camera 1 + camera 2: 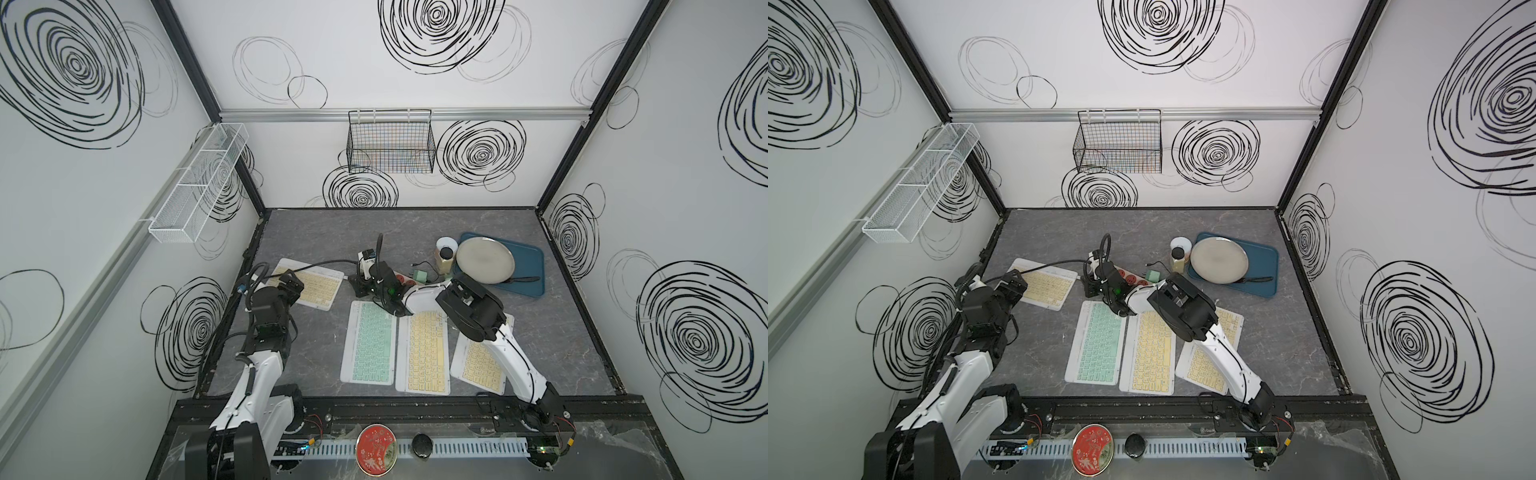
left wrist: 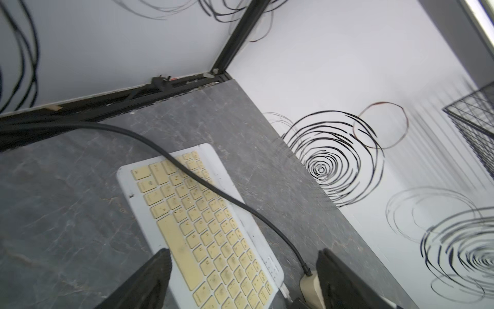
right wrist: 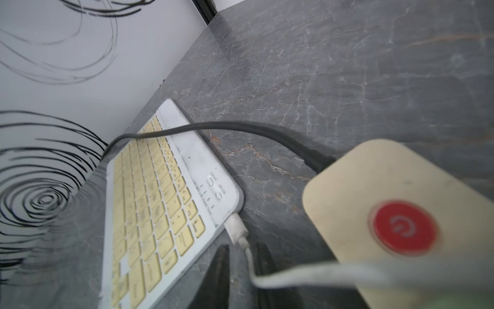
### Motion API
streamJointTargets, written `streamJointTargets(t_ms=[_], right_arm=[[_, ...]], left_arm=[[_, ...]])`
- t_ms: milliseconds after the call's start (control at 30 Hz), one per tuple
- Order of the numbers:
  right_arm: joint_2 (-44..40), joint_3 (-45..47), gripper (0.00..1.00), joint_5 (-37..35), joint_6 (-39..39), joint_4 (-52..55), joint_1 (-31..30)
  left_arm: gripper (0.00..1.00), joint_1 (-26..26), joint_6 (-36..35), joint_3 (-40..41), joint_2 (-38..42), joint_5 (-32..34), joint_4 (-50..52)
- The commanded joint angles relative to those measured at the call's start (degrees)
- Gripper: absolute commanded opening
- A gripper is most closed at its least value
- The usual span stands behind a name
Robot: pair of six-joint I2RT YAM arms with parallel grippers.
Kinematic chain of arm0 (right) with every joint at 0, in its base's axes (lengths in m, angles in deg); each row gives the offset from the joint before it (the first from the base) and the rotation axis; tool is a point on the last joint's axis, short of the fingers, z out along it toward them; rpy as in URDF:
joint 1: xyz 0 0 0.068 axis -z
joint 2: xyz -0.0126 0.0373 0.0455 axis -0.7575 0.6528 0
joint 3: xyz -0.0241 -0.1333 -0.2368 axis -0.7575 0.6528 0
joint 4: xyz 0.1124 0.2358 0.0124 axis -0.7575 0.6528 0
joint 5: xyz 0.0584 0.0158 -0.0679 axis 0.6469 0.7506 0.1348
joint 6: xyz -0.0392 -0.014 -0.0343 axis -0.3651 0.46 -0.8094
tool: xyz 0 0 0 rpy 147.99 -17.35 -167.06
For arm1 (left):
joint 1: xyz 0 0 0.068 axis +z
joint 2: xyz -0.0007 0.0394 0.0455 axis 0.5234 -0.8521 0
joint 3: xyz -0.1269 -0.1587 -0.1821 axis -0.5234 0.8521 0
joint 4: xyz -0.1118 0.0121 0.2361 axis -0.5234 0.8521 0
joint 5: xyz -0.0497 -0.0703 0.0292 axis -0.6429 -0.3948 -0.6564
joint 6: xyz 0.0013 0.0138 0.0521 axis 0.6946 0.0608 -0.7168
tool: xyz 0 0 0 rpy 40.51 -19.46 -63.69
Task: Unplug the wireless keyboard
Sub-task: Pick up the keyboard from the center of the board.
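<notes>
- My right gripper: jaws narrow around white cable by plug in keyboard; pinch not discernible.
- My left gripper: wide open, empty, above same keyboard.

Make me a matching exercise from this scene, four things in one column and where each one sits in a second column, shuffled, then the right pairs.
1. mint-green-keyed keyboard
2. round beige plate
3. white charging plug
4. black wire basket

A. hung on the back-wall rail
B. plugged into a cream-keyed white keyboard
C. flat on the grey marbled table
D. on the blue tray

Pairs: 1-C, 2-D, 3-B, 4-A
</notes>
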Motion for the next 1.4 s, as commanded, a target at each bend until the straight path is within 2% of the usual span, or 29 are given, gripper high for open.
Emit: streamJointTargets(t_ms=[0,33,100,167,400,533,633,733,800,900,1033,1233,1367], right_arm=[[-3.9,4.0,0.04,-0.2,0.0,-2.6,-0.1],[-4.7,5.4,0.0,-0.2,0.2,-3.2,0.0],[-6.3,7.9,0.0,0.2,0.4,-3.9,0.0],[-7.9,10.5,0.0,0.7,0.7,-5.0,0.1],[-13.2,15.9,0.0,3.7,3.9,-9.0,0.2],[-15.6,16.4,0.0,4.6,5.3,-8.9,0.1],[-16.2,16.0,0.0,5.7,6.0,-8.7,-0.1],[-16.6,15.8,0.0,5.8,6.5,-8.8,-0.1],[-16.9,15.6,0.0,5.8,6.8,-8.7,-0.1],[-17.0,15.2,0.0,6.0,6.8,-8.5,-0.2],[-17.0,14.7,0.0,6.1,6.7,-8.2,-0.1],[-17.0,14.5,0.0,6.3,6.5,-8.2,-0.2],[-17.0,14.5,0.0,6.4,6.8,-8.6,-0.4]], left_arm=[[0.89,-4.3,-7.7,-2.5,1.0,-0.6,-0.4],[0.89,-5.6,-8.4,-3.2,1.0,-0.6,0.6],[0.89,-7.4,-7.6,-3.9,1.3,1.1,2.7],[0.9,-8.4,-2.5,-2.9,2.1,3.5,4.0],[0.92,-9.5,12.8,8.0,7.5,3.0,-1.3],[0.96,-9.1,14.8,13.2,11.8,4.4,-0.8],[1.0,-8.5,13.9,12.5,12.1,2.6,0.6],[0.99,-7.3,16.2,12.8,9.9,-2.6,-2.2],[0.99,-7.3,20.2,15.3,8.1,-4.9,-8.2],[1.0,-7.2,24.6,18.0,4.8,-6.3,-14.7],[0.99,-6.7,25.6,16.6,0.2,-7.7,-14.3],[0.99,-6.4,27.0,17.3,-7.6,-9.7,-25.8],[1.0,-6.0,27.7,14.4,-16.5,-13.3,-30.7]])
